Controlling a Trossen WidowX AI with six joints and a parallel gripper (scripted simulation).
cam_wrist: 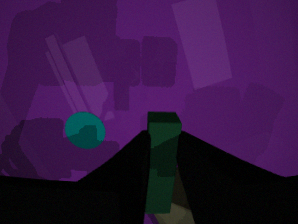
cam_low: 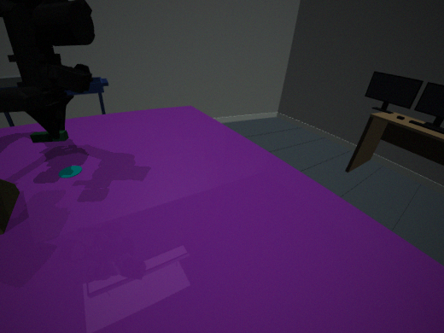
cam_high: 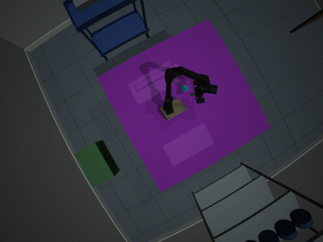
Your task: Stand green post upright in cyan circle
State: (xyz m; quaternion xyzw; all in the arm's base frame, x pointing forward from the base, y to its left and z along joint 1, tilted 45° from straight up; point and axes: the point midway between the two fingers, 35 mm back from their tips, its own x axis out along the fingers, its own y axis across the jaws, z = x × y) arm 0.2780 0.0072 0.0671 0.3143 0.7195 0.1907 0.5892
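The green post [cam_high: 192, 94] [cam_low: 39, 137] [cam_wrist: 161, 192] is held roughly level in the air. The gripper [cam_high: 195, 94] [cam_low: 56, 136] [cam_wrist: 164, 136] is shut on it, with one finger on each side in the wrist view. The cyan circle [cam_high: 184, 88] [cam_low: 70, 172] [cam_wrist: 77, 123] lies flat on the purple table top [cam_high: 233, 108] [cam_low: 256, 222], with nothing standing on it and a shadow over part of it. The post hangs above the table, a little to the side of the circle; in the wrist view the circle is left of the post. The fingers hide part of the post in the exterior view.
The arm's tan base plate [cam_high: 181, 107] [cam_low: 8, 201] is bolted to the table near the circle. Pale rectangular patches [cam_high: 188, 144] show on the table top. A blue cart [cam_high: 119, 32], a green cabinet [cam_high: 94, 164] and a desk [cam_low: 363, 145] stand off the table.
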